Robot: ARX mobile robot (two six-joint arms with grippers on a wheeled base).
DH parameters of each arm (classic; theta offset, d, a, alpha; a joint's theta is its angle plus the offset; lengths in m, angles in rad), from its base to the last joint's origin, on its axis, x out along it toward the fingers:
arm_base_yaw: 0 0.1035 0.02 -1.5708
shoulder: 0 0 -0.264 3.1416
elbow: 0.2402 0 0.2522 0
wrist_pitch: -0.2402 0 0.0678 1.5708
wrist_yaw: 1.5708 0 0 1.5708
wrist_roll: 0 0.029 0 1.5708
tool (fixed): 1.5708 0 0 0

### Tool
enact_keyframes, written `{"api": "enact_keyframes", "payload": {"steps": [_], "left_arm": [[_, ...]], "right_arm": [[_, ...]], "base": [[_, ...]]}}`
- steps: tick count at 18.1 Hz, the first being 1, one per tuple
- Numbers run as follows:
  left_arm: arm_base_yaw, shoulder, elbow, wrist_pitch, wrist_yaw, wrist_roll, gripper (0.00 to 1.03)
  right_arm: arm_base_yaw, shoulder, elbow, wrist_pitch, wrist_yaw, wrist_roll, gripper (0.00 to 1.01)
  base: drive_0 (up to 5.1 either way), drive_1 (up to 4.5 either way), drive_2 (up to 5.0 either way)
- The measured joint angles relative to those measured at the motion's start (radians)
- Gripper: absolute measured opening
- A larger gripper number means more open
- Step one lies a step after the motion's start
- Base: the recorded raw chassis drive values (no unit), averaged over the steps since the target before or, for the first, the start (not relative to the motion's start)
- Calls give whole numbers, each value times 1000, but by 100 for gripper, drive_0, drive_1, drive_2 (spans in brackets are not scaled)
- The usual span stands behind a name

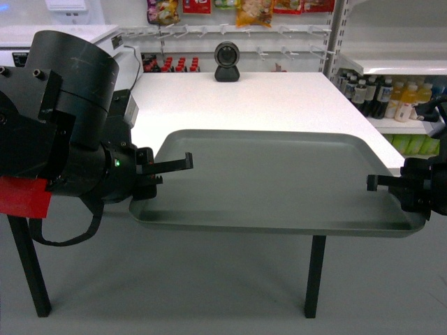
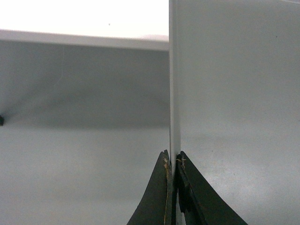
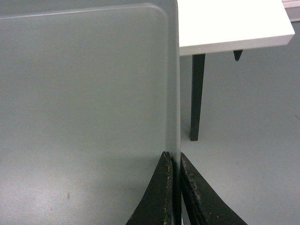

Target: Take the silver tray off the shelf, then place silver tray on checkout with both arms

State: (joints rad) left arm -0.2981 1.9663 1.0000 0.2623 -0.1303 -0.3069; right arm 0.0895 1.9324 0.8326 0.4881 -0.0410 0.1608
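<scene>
I see the silver tray held level between both arms, its far edge over the near edge of the checkout, the rest hanging out past it. My left gripper is clenched on the tray's left rim, fingers pinching the thin edge. My right gripper is clamped likewise on the right rim. A black scanner stands at the checkout's far edge

Head looks down; wrists hug silver tray rims.
</scene>
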Motion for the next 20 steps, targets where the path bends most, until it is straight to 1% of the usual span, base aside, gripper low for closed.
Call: {"api": "enact_keyframes", "payload": {"steps": [20], "left_arm": [[0,0,0,-1,0,0,3]], "right_arm": [[0,1,0,1,0,0,2]], "base": [[2,435,-431]]}}
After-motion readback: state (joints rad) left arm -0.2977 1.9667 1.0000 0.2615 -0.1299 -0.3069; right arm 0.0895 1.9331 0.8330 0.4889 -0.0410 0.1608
